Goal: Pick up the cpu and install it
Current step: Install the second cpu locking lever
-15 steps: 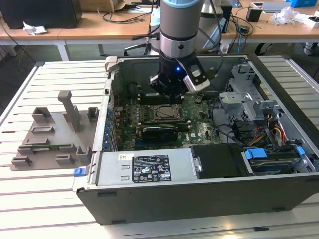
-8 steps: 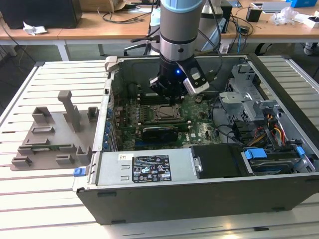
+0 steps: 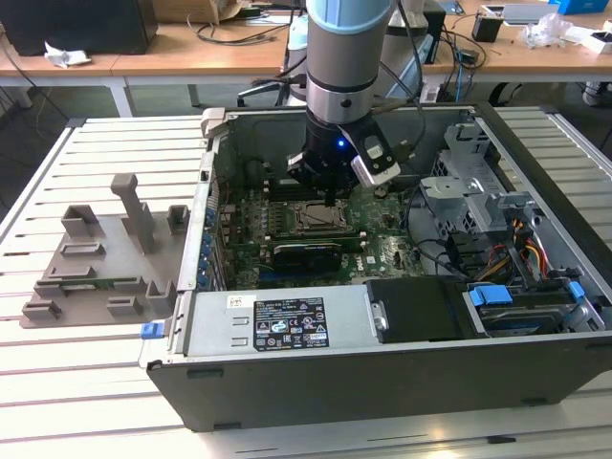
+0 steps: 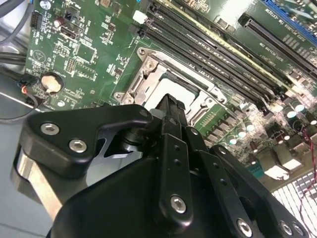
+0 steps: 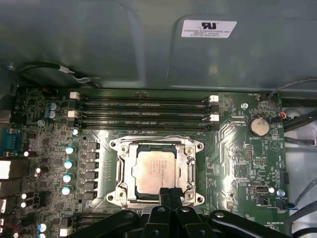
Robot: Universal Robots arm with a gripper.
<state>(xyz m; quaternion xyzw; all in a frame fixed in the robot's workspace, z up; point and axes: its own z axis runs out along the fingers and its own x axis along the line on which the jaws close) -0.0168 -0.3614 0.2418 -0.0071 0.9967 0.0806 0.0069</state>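
The cpu (image 5: 152,171), a flat square chip with a dull silver top, lies flat inside the metal socket frame (image 5: 191,157) on the green motherboard (image 5: 237,148). In the second wrist view the cpu (image 4: 174,85) shows as a pale square in the same frame. My gripper (image 5: 169,191) hangs just above the socket's edge, its two black fingers pressed together with nothing between them. In the exterior view the gripper (image 3: 331,198) stands low inside the open computer case, right over the socket (image 3: 320,219).
Memory slots (image 5: 143,111) run beside the socket and a coin battery (image 5: 259,126) sits nearby. Case walls (image 3: 287,325), a drive cage (image 3: 478,182) and cables (image 3: 526,249) enclose the board. A grey fixture tray (image 3: 100,268) with upright blocks stands at the exterior view's left.
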